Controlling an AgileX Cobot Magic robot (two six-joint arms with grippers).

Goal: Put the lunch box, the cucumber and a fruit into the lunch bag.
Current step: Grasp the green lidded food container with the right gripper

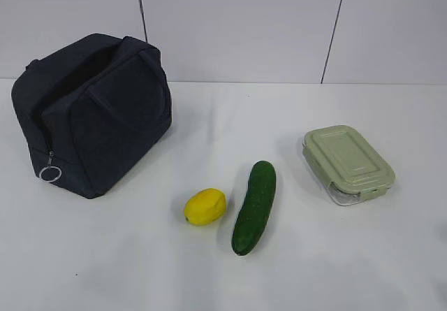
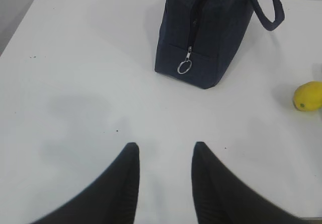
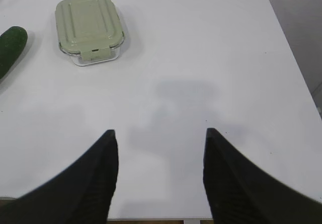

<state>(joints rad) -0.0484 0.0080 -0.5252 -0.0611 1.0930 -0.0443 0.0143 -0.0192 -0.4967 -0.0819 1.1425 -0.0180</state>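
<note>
Exterior view: lunch bag (image 1: pixel 94 115) at ten o'clock, lunch box (image 1: pixel 348 163) at three; both grippers' jaws are apart, holding nothing

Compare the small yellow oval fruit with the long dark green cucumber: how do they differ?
The small yellow oval fruit is short, rounded and matte yellow; the long dark green cucumber is glossy and about twice as long. The fruit sits nearer the navy fabric lunch bag. Both lie untouched on the white table, side by side without touching.

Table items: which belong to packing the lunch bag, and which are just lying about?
Belong to the job:
lunch bag
lunch box
cucumber
lemon

Just lying about:
nothing else is visible on the table
</note>
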